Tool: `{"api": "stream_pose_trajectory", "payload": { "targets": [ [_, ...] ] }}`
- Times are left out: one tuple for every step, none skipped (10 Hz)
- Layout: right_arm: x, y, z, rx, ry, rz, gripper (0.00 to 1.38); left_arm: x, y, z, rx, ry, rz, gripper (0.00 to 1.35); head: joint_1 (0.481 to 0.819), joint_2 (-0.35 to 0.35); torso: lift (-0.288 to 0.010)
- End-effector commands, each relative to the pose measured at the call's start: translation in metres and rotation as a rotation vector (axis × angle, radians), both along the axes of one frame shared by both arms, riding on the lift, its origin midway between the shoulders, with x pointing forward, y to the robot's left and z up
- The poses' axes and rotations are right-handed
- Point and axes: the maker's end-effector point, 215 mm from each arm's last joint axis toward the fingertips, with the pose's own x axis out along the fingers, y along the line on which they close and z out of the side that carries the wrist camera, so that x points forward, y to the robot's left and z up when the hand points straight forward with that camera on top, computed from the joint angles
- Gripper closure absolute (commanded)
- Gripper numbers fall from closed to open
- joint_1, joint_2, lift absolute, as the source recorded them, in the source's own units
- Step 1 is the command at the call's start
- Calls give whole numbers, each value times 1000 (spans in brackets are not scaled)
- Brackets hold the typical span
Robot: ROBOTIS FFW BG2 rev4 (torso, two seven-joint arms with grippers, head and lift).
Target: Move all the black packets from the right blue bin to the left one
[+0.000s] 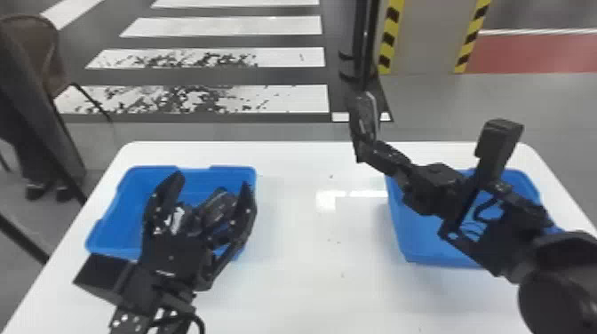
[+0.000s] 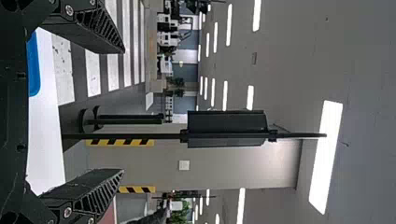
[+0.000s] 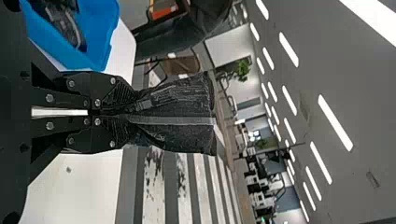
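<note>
A black packet [image 3: 177,135] hangs in the air above the white table [image 1: 328,266], toward its far side in the space between the two blue bins, clear of both. The right gripper [image 3: 134,112] pinches it by one end, its fingers drawn close together on the gathered material, while the rest fans out beyond the tips, creased, with a pale stripe running along it. The left gripper [image 1: 212,184], fingers spread wide and nothing between them, waits over the left blue bin [image 1: 129,186], where other black packets [image 1: 217,206] lie. The arm covers much of the right blue bin [image 1: 397,222], so whether any packets remain inside cannot be told.

By its folds, the packet looks light, soft and probably a little slippery, more likely to bend or swing than to break. An end grip appears adequate for so slight a load, though a hold nearer the middle, across the stripe, would likely curb the flopping. A firm, even squeeze should serve; a loose one could let the smooth surface slide out. The carry to the left bin calls for care around the waiting gripper, with release low, inside the rim.
</note>
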Motion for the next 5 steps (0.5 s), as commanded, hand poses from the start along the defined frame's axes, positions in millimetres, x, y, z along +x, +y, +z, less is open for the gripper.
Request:
{"api": "stream_pose_trajectory", "payload": {
  "targets": [
    [-7, 29, -18, 46, 3, 46, 1111, 0, -3, 3, -8, -9, -7, 130, 695, 90, -140],
    [-11, 46, -26, 78, 15, 84, 1111, 1, -4, 2, -11, -9, -8, 130, 695, 118, -140],
    [-23, 72, -26, 95, 23, 136, 1111, 1, -6, 0, -16, -1, -12, 130, 695, 139, -140],
    [-39, 102, -28, 108, 38, 201, 1111, 2, -9, 0, -10, -1, -20, 133, 695, 166, -140],
    [-55, 128, -33, 127, 65, 259, 1111, 4, -13, 1, 8, -7, -25, 136, 695, 179, -140]
  ]
}}
